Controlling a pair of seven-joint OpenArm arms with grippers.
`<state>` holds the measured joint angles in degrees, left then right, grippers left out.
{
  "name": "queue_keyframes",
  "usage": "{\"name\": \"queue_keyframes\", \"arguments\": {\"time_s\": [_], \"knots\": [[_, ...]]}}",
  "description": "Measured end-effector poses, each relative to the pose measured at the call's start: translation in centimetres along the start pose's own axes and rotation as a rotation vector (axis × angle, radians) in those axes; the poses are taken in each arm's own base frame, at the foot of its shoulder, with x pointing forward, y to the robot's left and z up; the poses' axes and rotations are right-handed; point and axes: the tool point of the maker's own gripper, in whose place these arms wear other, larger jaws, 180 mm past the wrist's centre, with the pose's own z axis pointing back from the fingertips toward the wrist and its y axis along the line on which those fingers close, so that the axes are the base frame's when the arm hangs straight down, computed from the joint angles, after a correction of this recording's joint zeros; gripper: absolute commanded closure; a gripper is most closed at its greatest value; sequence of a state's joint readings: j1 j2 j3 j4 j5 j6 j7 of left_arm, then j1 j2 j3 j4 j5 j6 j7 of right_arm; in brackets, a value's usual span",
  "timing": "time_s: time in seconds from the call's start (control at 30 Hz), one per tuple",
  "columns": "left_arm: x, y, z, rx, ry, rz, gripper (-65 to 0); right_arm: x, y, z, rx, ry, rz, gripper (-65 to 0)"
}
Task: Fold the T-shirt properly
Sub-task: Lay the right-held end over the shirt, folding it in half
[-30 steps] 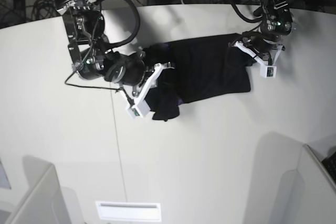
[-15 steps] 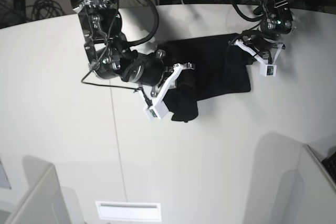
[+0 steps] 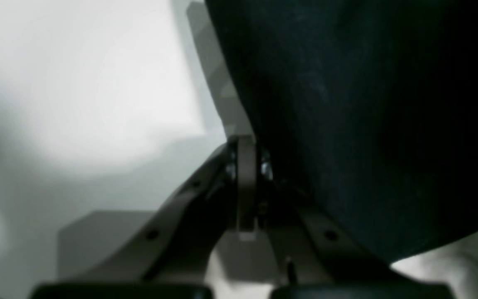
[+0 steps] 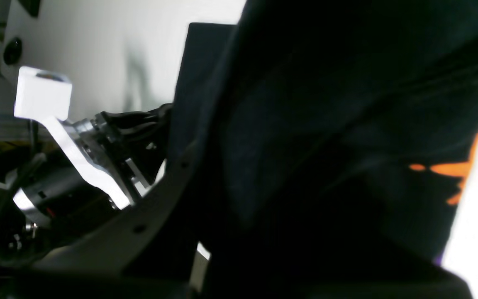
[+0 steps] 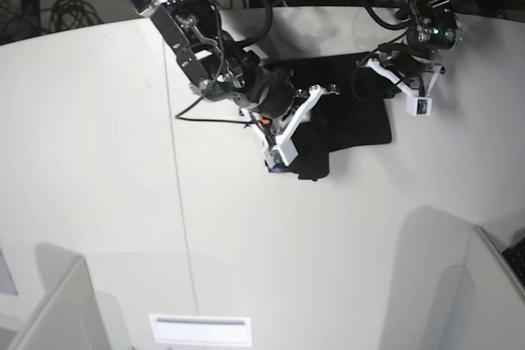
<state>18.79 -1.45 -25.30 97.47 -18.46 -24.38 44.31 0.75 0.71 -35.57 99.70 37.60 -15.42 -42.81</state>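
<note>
Pinching black T-shirt [image 5: 349, 108], half-folded w/ orange print peeking, both grippers' jaws clamped.

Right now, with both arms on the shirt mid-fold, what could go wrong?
1. The right gripper carries a bunched part of the T-shirt, and cloth hangs down by its camera; the fold may land crooked or lumpy.
2. The left gripper is shut at the shirt's far edge; more pull from the right arm could tug that edge loose or drag the whole shirt across the table.
</note>
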Motion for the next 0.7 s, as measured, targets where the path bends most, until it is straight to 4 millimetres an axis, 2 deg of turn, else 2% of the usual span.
{"name": "queue_keyframes", "arguments": {"time_s": [0.2, 0.5, 0.6, 0.7], "knots": [[-0.1, 0.0, 0.2, 0.002, 0.002, -0.004, 0.0, 0.3, -0.9, -0.1, -0.024, -0.019, 0.002, 0.0], [0.0, 0.0, 0.2, 0.002, 0.001, -0.005, 0.0, 0.2, 2.6, -0.2, 0.051, -0.009, 0.058, 0.0], [0.0, -0.1, 0.2, 0.002, 0.003, -0.005, 0.0, 0.4, 2.1, -0.9, 0.036, -0.007, 0.062, 0.0], [0.0, 0.0, 0.2, 0.002, 0.003, -0.005, 0.0, -0.7, 1.7, -1.6, 0.021, 0.031, 0.08, 0.0]]}}
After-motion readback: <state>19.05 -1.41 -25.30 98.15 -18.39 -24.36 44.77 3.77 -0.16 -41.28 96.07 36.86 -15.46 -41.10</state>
